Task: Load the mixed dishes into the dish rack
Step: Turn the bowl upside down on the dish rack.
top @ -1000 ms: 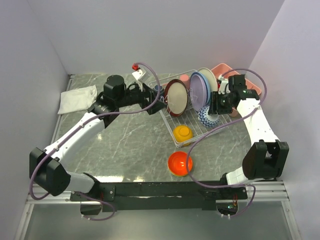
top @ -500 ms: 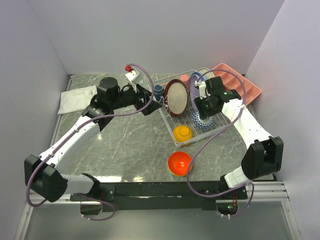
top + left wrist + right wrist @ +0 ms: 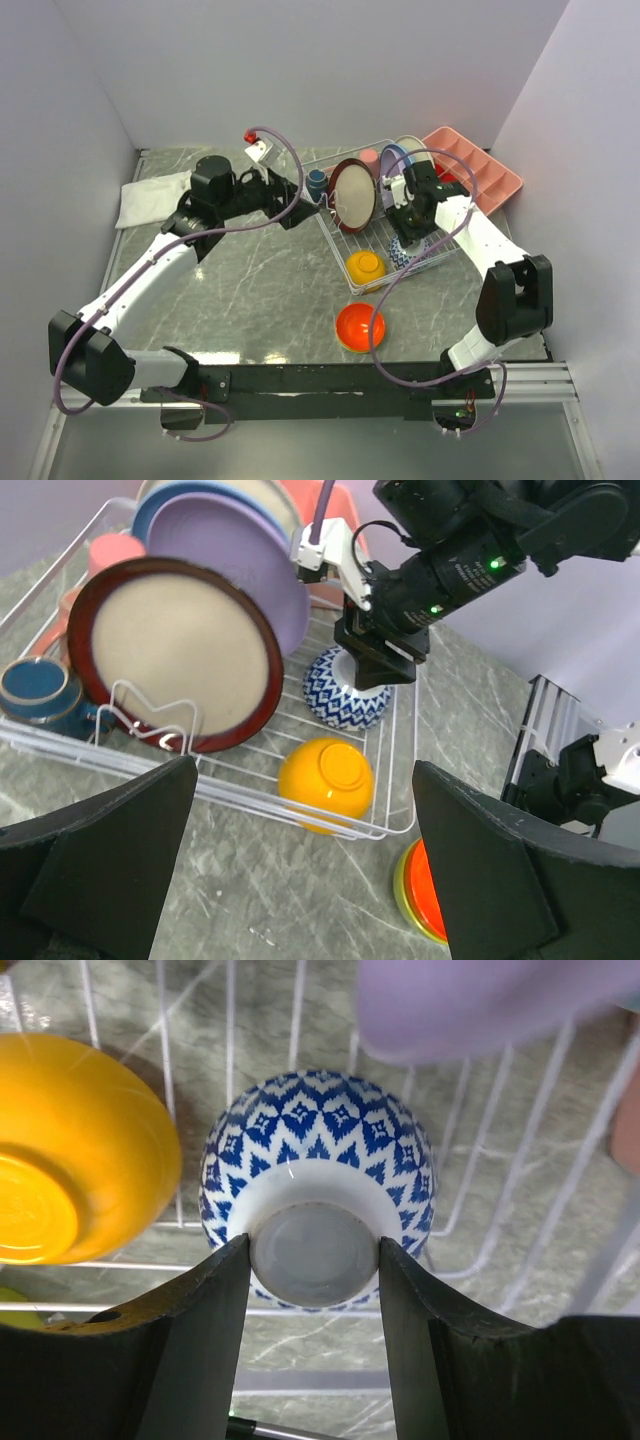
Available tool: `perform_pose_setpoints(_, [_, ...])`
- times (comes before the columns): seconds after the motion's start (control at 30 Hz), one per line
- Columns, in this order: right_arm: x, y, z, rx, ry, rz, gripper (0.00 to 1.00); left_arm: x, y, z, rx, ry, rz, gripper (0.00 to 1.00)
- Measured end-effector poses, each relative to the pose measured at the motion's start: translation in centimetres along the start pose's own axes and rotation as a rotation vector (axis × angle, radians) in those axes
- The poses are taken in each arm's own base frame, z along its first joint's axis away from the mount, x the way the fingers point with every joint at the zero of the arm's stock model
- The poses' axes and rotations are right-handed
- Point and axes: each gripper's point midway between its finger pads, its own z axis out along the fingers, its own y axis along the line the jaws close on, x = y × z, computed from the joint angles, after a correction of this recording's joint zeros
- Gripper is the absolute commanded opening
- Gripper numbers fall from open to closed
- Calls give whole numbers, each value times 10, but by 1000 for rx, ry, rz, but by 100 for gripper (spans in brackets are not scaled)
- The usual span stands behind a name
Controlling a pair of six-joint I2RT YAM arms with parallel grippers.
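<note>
Our right gripper (image 3: 315, 1260) is closed on the foot ring of the blue-patterned bowl (image 3: 315, 1130), which appears to rest mouth-down on the wires of the dish rack (image 3: 335, 245) beside the yellow bowl (image 3: 325, 780), inverted, we judge, so it drains. Our left gripper (image 3: 303, 205) hangs wide and empty near the navy cup (image 3: 35, 685), while the red-orange bowl (image 3: 360, 327) waits on the table outside the rack

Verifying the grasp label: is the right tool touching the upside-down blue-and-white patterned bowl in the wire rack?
Touching. In the right wrist view, both fingers of the right tool press against the foot ring of the blue-and-white patterned bowl, with no gap.
</note>
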Motion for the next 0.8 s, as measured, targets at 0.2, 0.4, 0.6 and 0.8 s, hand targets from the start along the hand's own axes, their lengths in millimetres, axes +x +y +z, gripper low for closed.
perform_pose_setpoints(0.2, [-4,14,14,-56,16,-24,19,11,15,-4,-48,16,-53,96])
perform_pose_setpoints(0.4, [-8,20,16,-62,7,-44,42,14,19,-5,-61,20,-71,96])
perform_pose_setpoints(0.6, [-9,18,18,-43,-3,-33,57,16,21,-5,-65,23,-74,96])
perform_pose_setpoints(0.8, [-6,14,17,-5,-32,-21,64,21,22,-7,-67,28,-82,96])
